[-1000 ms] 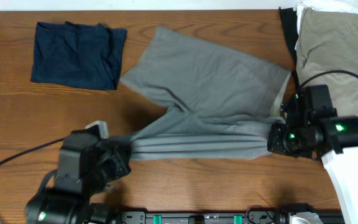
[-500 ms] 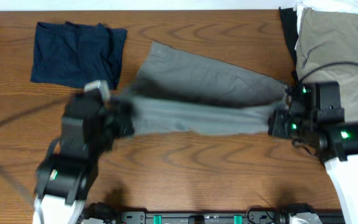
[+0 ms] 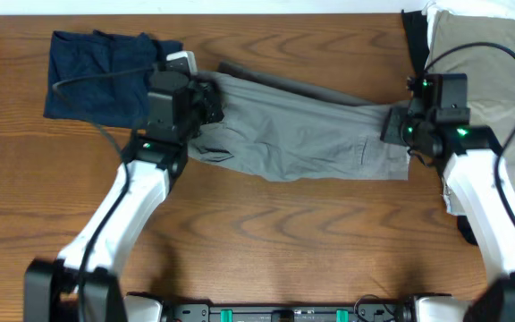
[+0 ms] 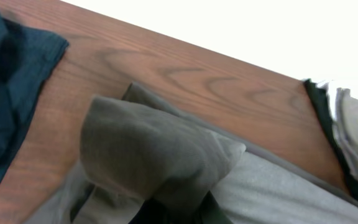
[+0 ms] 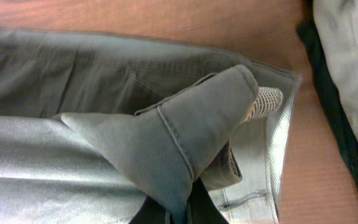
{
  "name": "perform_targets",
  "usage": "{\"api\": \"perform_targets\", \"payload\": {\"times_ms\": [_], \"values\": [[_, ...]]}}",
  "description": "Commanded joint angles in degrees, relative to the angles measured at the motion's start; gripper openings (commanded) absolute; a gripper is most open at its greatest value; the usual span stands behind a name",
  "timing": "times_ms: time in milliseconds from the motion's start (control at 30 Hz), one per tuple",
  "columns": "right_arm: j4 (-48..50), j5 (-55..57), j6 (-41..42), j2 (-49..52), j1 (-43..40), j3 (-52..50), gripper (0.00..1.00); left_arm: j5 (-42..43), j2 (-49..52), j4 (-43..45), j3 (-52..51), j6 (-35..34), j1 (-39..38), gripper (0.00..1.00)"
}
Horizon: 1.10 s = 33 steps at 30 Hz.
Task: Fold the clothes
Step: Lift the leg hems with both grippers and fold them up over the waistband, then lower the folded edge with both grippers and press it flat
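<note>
Grey shorts (image 3: 298, 130) lie partly folded lengthwise across the back middle of the table. My left gripper (image 3: 206, 100) is shut on their left end, which bunches up in the left wrist view (image 4: 157, 155). My right gripper (image 3: 396, 130) is shut on their right waistband corner, seen pinched in the right wrist view (image 5: 179, 149). Both grippers hold the cloth high over the far edge of the shorts. The fingertips are hidden under fabric.
A folded navy garment (image 3: 105, 76) lies at the back left, close to my left gripper. A pile of khaki clothes (image 3: 477, 63) with a dark piece sits at the back right. Bare wooden table (image 3: 284, 241) spans the front.
Both grippers have carried the near edge of the grey shorts away from the front and are holding it in the air over the far edge, folding them in half. The left arm travelled farthest.
</note>
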Motion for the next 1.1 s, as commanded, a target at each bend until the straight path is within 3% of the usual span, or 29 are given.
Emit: {"api": "perform_targets", "payload": {"times_ms": [0,167,200,233,300,333,367,433,733,1067], "values": [[3.8,7.6,-1.8,4.0,-2.1,0.5,0.01,-6.2,3.7,4.3,0.9,1.2,1.5,0.06],[11.8,7.7,-1.8,9.9,-2.3,0.5,0.01,-6.2,8.7,11.1,0.9,1.2,1.5,0.06],[13.2,7.7,-1.8,10.9,-2.3,0.5,0.03,-6.2,9.3,12.2,0.9,1.2,1.5,0.14],[15.0,7.7,-1.8,12.1,-2.3,0.5,0.17,-6.2,10.0,13.8,0.9,1.2,1.5,0.32],[18.9,7.7,-1.8,14.5,-2.3,0.5,0.58,-6.2,11.2,16.4,0.9,1.2,1.5,0.80],[21.0,7.7,-1.8,15.5,-2.3,0.5,0.73,-6.3,11.5,17.4,0.9,1.6,1.5,0.98],[22.2,7.6,-1.8,16.1,-2.3,0.5,0.82,-6.4,11.6,17.8,0.9,2.3,1.5,0.98],[23.7,7.7,-1.8,16.3,-2.3,0.5,0.88,-7.5,11.3,17.8,1.0,3.7,1.5,0.98],[19.9,3.3,-8.9,10.6,-1.3,0.8,0.85,-6.8,5.5,6.8,1.1,6.8,1.1,0.98],[5.9,0.5,-8.0,10.3,-0.5,0.8,0.86,-3.8,5.6,-4.7,1.0,14.0,-2.1,0.98]]}}
